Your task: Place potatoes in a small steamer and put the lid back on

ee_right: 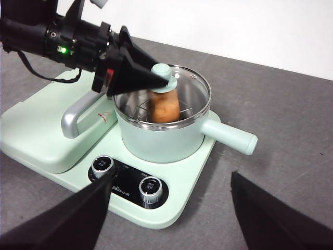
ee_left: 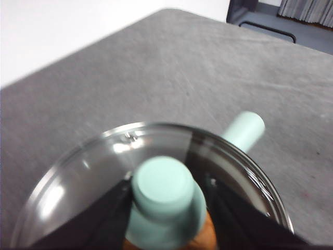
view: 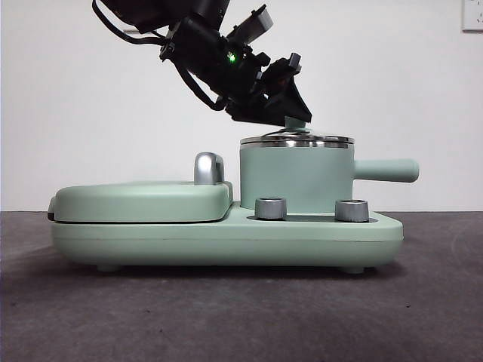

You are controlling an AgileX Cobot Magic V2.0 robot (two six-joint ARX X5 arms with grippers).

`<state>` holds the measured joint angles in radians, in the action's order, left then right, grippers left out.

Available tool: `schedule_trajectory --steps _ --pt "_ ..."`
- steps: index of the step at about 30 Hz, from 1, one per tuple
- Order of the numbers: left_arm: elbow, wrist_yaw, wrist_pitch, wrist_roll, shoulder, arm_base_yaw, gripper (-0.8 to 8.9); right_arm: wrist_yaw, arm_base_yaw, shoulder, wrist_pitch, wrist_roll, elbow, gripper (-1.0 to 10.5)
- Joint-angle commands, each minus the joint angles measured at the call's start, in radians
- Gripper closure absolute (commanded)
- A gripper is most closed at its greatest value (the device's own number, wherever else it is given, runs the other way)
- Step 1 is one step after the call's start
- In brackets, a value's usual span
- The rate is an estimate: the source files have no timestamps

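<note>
The small steamer [view: 294,177] is a mint-green pot with a straight side handle [view: 385,170], standing on the right of the cooker base. The clear glass lid [ee_right: 195,91] lies on its steel rim. My left gripper [view: 296,121] reaches down from the upper left and is opening around the lid's green knob [ee_left: 164,190]; its black jaws sit on both sides of the knob. Through the glass the orange-brown potato [ee_right: 164,107] stands inside the pot. My right gripper [ee_right: 170,179] hangs open in front of the cooker, holding nothing.
The mint-green cooker base [view: 226,234] rests on the grey table. Its flat hinged griddle cover [view: 143,200] with a steel handle [view: 207,167] lies left of the pot. Two steel dials [view: 271,208] [view: 352,210] face the front. A white wall stands behind.
</note>
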<state>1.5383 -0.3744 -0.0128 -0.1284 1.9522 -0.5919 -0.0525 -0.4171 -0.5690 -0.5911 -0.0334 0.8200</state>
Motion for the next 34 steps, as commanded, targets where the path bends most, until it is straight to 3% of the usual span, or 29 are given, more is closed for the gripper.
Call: schedule_trajectory --steps 1,18,27,34 --pt "0.022 -0.021 0.015 0.048 0.007 -0.01 5.27 0.002 -0.004 -0.004 0.006 0.0 0.008 5.9" --pt "0.02 -0.029 0.267 0.148 -0.254 0.058 5.37 0.001 -0.004 -0.004 0.005 -0.006 0.008 5.9" --pt "-0.024 -0.029 0.414 0.093 -0.441 0.142 5.37 0.001 -0.004 -0.004 -0.02 -0.008 0.008 5.9" --pt "-0.195 -0.029 0.421 0.095 -0.645 0.229 5.37 0.001 -0.004 -0.004 -0.061 -0.008 0.008 5.9"
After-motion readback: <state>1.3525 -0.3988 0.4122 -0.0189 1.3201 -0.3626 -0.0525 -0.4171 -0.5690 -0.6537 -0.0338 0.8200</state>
